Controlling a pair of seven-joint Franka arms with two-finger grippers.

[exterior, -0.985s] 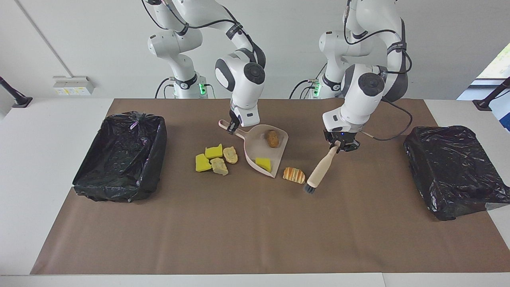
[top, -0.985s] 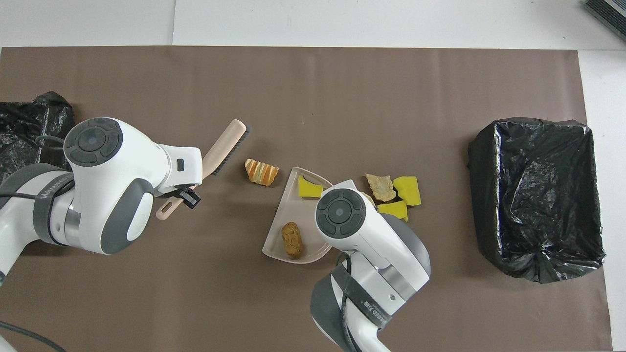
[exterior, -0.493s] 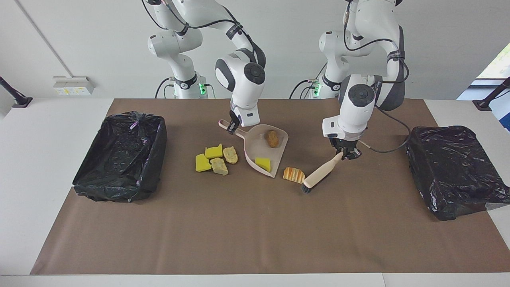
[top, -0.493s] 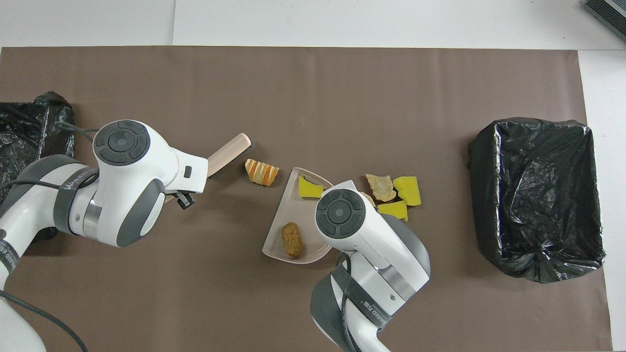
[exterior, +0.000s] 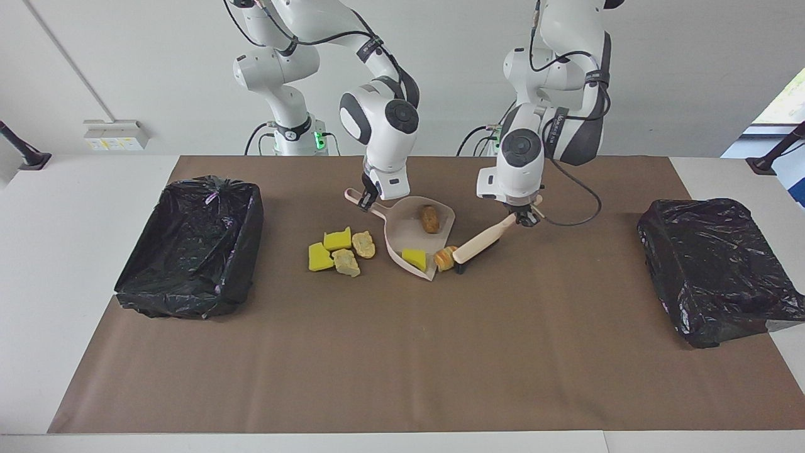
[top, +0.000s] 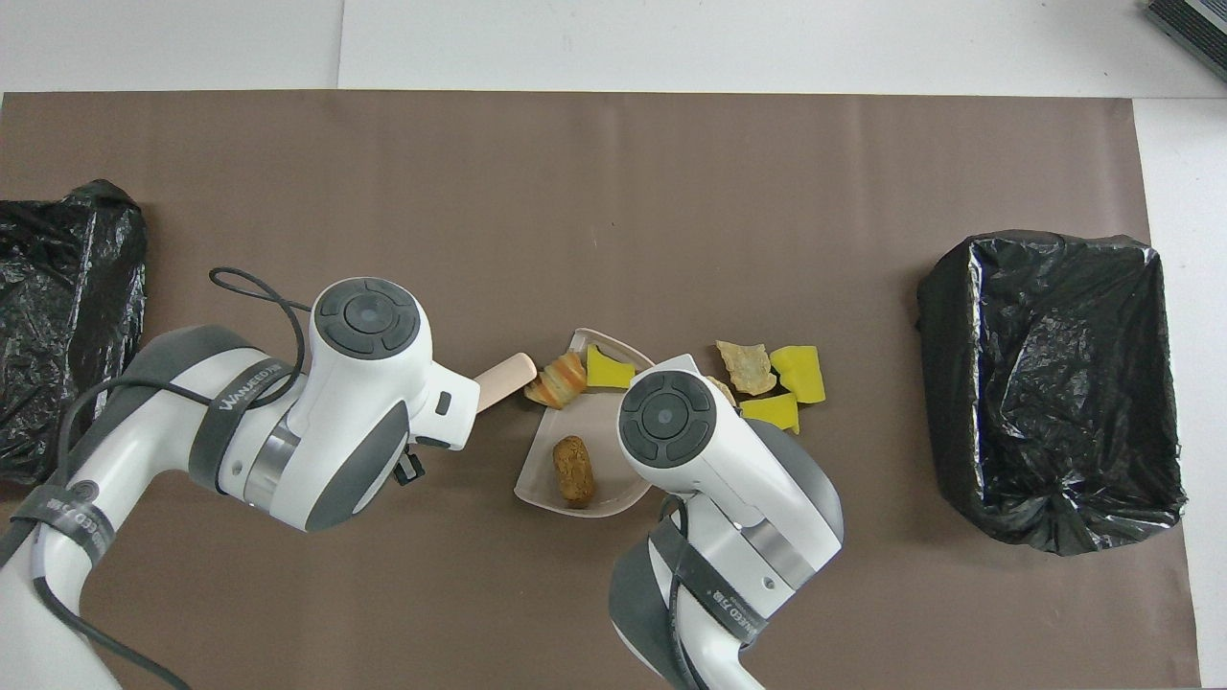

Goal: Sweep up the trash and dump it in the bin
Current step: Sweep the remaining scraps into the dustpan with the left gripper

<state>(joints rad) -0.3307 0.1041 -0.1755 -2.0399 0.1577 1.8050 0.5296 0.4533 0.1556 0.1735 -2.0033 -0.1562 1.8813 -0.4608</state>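
So brush point(exterior: 479, 243) meets striped bread lump point(exterior: 445, 258) at the dustpan point(exterior: 440, 236) lip

Facing view shows left gripper point(exterior: 525, 218) clamping the brush handle and right gripper point(exterior: 369, 198) clamping the dustpan handle; overhead hides both. Brown mat point(exterior: 402, 352), white wall.

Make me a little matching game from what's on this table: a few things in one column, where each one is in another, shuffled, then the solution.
Things
1. brown lump
2. striped orange scrap
3. brush
4. dustpan

Places
A. held by its handle in the right gripper
B. at the dustpan's open edge, against the brush head
C. held in the left gripper
D. inside the dustpan, near its back wall

Pairs: 1-D, 2-B, 3-C, 4-A
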